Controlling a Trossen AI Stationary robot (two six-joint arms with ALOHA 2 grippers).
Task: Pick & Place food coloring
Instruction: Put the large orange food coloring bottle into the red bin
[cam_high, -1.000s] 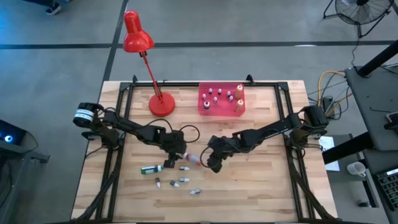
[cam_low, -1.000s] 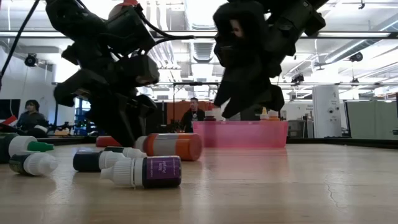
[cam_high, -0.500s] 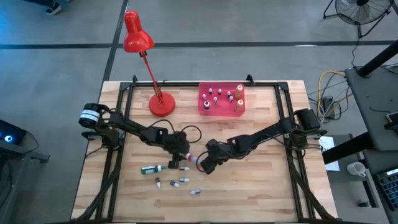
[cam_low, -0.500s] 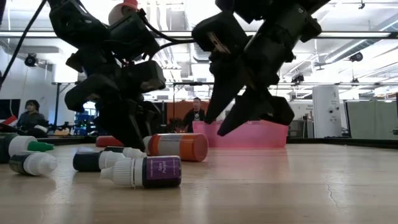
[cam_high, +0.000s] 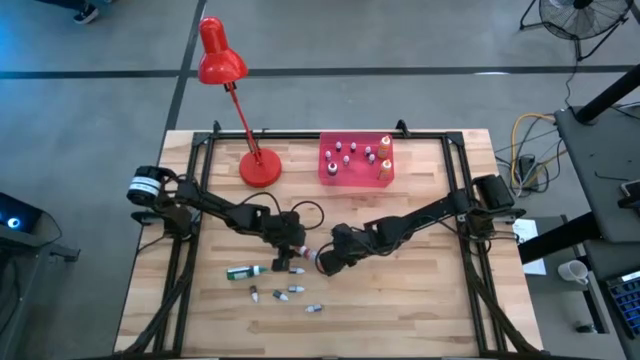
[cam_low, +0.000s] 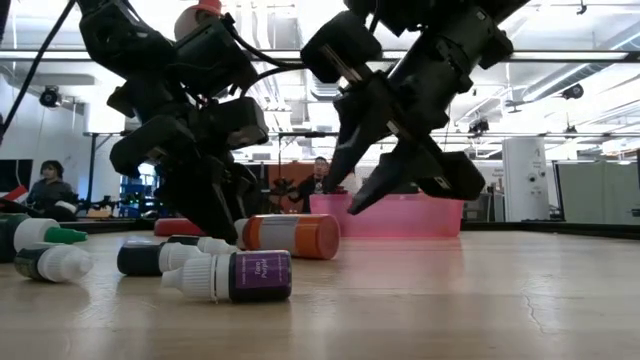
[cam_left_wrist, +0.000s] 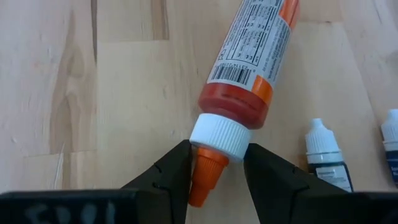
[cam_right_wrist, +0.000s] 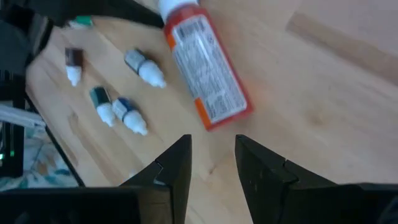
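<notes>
Left gripper (cam_left_wrist: 217, 171): closed on the pointed cap of the orange-red bottle (cam_left_wrist: 252, 68), which is pinched between the two fingers where it lies flat on the table (cam_left_wrist: 74, 93).
Orange-red bottle: stretched straight away from the left gripper's fingertips, its base pointed toward the right gripper (cam_high: 322, 262) (label and barcode face up).
Right gripper: held just off the bottle's base, tilted down toward it; the fingers are seen parted, with nothing between them.
Small bottles: a whitish-capped one (cam_left_wrist: 323, 155) lies just beside the left gripper's fingers; several more (cam_right_wrist: 137, 93) are scattered beyond the bottle's cap end as seen past the right gripper; a purple-labelled one (cam_low: 235, 276) lies nearest the low camera.
Dark green bottle (cam_high: 242, 271): found near the left gripper, lying flat.
Pink tray (cam_high: 356, 172): set well apart from both grippers, with several bottles standing upright in it.
</notes>
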